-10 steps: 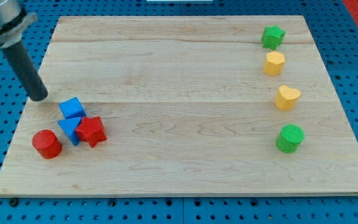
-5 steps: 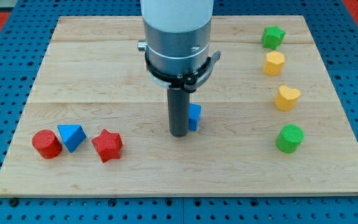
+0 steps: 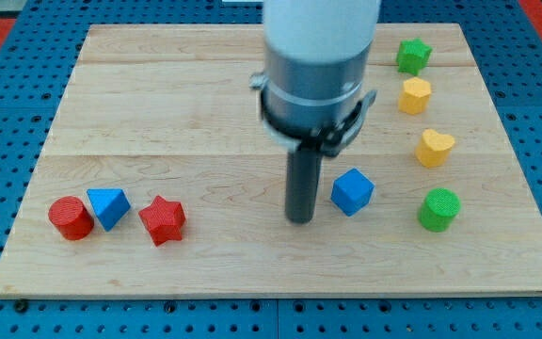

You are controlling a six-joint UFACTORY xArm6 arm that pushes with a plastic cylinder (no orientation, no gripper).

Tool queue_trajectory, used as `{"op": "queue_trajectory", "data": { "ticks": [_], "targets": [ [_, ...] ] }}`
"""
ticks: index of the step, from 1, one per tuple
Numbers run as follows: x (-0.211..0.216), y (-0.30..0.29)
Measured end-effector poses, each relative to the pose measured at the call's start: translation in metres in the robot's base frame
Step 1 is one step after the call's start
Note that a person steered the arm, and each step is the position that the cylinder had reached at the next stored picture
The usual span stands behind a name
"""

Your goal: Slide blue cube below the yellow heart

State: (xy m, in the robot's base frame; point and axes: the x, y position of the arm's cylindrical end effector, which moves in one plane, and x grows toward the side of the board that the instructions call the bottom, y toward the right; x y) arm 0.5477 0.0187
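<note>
Your tip (image 3: 299, 219) sits just beside the blue cube (image 3: 352, 191), at its 8 o'clock. There is no gripper. The yellow heart (image 3: 434, 148) lies at the cube's 2 o'clock.

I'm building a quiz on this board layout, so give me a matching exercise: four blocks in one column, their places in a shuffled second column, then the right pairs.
Blocks:
1. blue cube
2. red cylinder
3. green star
4. yellow heart

Places:
A. farthest toward the view's left on the board
B. just to the view's right of my tip
C. nearest the view's top right corner
D. between the yellow hexagon and the green cylinder

Pairs: 1-B, 2-A, 3-C, 4-D
</note>
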Motion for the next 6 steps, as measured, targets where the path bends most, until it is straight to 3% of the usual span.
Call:
{"op": "queue_trajectory", "data": {
  "ticks": [2,3,6],
  "targets": [
    [-0.042,0.048],
    [-0.028,0.099],
    [-0.043,0.116]
  ]
}}
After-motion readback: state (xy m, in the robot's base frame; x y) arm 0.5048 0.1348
